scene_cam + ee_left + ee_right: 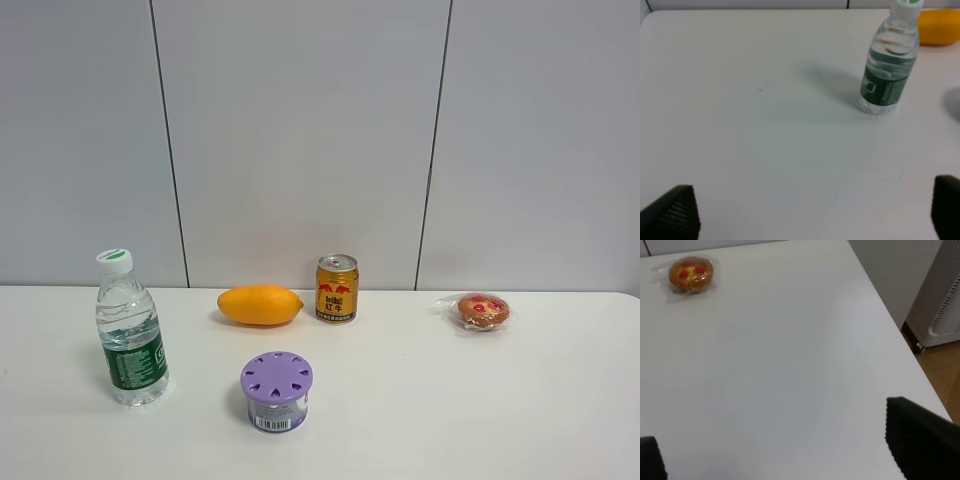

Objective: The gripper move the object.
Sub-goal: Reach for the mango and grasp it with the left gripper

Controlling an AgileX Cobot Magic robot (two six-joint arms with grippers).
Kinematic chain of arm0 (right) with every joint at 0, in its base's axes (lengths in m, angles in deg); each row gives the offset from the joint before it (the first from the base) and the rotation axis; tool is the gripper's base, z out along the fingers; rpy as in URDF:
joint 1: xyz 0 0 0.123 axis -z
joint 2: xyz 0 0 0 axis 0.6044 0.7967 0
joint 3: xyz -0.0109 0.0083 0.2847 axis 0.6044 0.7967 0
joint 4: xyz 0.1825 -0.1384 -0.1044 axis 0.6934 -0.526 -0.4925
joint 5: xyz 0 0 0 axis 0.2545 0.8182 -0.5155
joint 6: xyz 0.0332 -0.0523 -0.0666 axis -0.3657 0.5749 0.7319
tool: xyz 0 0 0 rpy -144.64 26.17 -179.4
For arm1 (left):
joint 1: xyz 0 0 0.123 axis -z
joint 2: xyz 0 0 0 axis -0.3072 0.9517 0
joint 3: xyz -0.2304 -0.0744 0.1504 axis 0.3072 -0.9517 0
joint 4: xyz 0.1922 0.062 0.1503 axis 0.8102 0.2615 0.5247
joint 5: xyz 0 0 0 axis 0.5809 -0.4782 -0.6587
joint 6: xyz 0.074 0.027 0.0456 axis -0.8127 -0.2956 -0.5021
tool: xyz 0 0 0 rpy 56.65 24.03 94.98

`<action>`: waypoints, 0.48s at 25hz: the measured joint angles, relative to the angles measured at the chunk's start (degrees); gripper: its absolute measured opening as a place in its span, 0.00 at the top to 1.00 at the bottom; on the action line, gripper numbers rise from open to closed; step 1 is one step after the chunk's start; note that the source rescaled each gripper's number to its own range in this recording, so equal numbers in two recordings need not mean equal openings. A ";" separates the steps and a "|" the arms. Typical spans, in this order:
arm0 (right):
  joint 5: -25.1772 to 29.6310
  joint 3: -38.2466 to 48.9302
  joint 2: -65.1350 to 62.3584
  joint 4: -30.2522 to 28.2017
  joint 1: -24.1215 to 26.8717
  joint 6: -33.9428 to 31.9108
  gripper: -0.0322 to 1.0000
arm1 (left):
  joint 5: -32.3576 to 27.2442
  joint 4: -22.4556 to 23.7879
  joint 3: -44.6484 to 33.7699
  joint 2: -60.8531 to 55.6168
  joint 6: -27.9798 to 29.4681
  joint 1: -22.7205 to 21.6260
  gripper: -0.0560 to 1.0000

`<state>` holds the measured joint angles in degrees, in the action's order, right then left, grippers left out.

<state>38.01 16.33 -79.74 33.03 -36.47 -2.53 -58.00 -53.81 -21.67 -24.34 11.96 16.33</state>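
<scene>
The orange-yellow mango (pixel 260 305) lies on the white table (pixel 420 390) at the back, just left of the gold can (pixel 337 289). A part of it also shows in the left wrist view (pixel 939 27), behind the water bottle (pixel 890 62). Neither gripper shows in the exterior high view. My left gripper (pixel 812 210) is open and empty, its black fingertips (pixel 675 212) far apart above bare table, well short of the bottle. My right gripper (pixel 785 450) is open and empty near the table's right edge, far from the mango.
A water bottle (pixel 130 330) stands at the left. A purple-lidded round container (pixel 276 391) stands in front of the mango. A wrapped reddish-brown bun (pixel 483 311) lies at the right, also in the right wrist view (pixel 690 274). A white appliance (pixel 940 300) stands on the floor beyond the table's right edge.
</scene>
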 joint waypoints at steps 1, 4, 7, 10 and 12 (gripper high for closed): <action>0.00 0.00 0.00 0.00 0.00 0.00 0.00 | 0.00 0.00 0.00 0.00 0.34 0.00 0.00; 0.00 0.00 0.00 0.00 0.00 0.00 0.00 | 0.00 0.00 0.00 0.00 0.00 0.00 0.00; 0.00 0.00 0.00 0.00 0.00 0.00 0.00 | 0.00 0.00 0.00 0.00 0.00 0.00 0.00; 0.00 0.00 0.00 0.00 0.00 0.00 0.00 | 0.00 0.00 0.00 0.00 0.34 0.00 0.00; 0.00 0.00 0.00 0.00 0.00 0.00 0.00 | 0.00 0.00 0.00 0.00 0.00 0.00 0.00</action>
<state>38.01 16.33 -79.74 33.03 -36.47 -2.53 -58.00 -53.81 -21.67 -24.34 11.96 16.33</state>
